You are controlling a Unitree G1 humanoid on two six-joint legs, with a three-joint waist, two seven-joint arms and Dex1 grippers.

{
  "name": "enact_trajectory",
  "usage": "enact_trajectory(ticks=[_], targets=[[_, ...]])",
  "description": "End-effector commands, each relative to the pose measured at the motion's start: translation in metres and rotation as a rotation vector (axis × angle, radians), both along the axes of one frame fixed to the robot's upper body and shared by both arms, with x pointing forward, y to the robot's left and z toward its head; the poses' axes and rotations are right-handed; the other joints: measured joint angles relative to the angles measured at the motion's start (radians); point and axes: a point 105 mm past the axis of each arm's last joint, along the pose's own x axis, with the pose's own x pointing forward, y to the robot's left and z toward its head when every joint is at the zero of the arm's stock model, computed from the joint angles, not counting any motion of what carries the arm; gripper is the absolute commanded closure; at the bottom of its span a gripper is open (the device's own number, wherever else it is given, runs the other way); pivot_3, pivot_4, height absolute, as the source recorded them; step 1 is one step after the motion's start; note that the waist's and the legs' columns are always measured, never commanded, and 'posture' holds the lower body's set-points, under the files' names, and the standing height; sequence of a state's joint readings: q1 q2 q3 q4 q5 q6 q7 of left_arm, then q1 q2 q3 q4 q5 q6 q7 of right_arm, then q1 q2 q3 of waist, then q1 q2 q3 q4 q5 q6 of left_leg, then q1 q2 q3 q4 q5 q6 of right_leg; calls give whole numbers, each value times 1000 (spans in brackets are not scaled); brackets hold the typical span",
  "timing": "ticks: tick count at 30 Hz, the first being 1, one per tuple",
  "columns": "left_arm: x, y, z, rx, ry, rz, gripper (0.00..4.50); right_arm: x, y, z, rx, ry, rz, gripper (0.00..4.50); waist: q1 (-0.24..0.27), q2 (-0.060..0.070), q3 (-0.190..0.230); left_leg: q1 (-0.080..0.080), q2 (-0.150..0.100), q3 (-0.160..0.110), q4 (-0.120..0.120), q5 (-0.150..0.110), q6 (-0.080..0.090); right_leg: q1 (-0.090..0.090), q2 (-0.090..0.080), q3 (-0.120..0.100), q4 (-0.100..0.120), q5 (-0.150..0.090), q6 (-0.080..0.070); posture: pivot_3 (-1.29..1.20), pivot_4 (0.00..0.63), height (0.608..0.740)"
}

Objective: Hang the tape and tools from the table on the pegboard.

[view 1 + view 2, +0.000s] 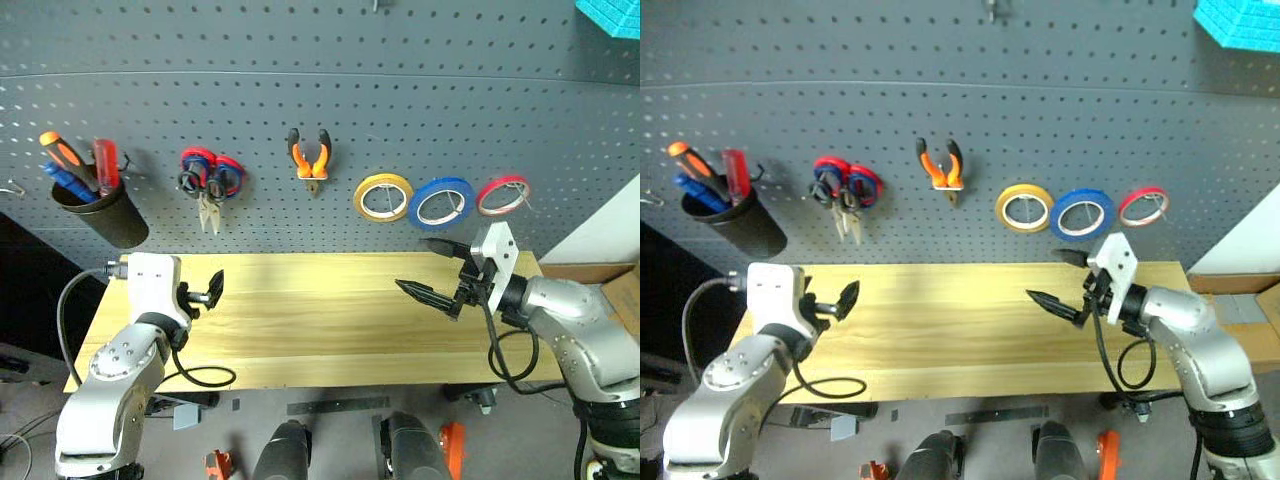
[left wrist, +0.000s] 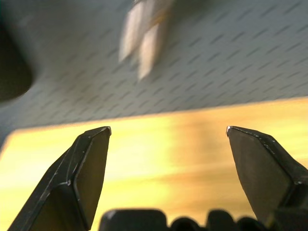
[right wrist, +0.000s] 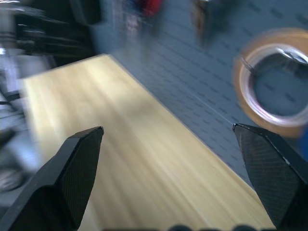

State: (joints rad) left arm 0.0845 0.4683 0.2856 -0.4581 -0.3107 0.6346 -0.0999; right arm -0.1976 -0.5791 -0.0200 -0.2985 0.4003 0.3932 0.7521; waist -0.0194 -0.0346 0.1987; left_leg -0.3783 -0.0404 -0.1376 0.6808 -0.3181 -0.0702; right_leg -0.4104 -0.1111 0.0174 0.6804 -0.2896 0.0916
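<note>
Pegboard (image 1: 300, 80) fills the back of the scene, dark grey and dotted with holes, and everything hangs on it in a row. At the far left a black cup (image 1: 100, 212) holds an orange-handled screwdriver (image 1: 62, 153) and the red-handled screwdriver (image 1: 106, 165) side by side. Next come two pairs of scissors (image 1: 208, 180) hung together on one hook, the red-and-blue handles overlapping the black ones, blades pointing down. Further right the orange-and-black pliers (image 1: 310, 158) hang nose down. Then three rolls sit in a line: a yellow roll (image 1: 383, 196), the blue tape (image 1: 441, 202) just beside it, and a thin red roll (image 1: 503, 195) last.

Below the board lies the table (image 1: 320, 320), its yellowish planks bare. Over its left end hangs the left gripper (image 1: 213, 287), its two black fingers spread wide with nothing between them. Over the right end, just below the blue tape, the right gripper (image 1: 433, 268) points leftward, its fingers also spread wide apart and gripping nothing.
</note>
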Motion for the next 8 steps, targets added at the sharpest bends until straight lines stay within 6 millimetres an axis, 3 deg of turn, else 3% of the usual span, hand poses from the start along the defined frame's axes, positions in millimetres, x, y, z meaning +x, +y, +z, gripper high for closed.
enact_trajectory(ticks=[1, 5, 8], targets=[[-6, 16, -4, 40, -43, 44, 359, 11, -25, -10, -19, -99, -171, 0, 8, 2, -10, 0, 0, 0, 0, 0, 0, 0, 0, 0, 0, 0, 0, 30, 131, 740], [-11, 31, -19, 57, -31, 120, 359, 19, -56, -44, -38, -63, -343, 0, 17, 4, -28, 3, 0, 1, -1, 0, 0, 3, 0, 0, -1, 0, 0, 29, 107, 740], [-11, 34, -25, 94, -27, 123, 359, 22, -71, -56, -48, -57, -404, 0, 17, 7, -38, 9, 0, 2, -2, 0, 0, 8, 1, 2, 0, 0, 0, 28, 91, 740]])
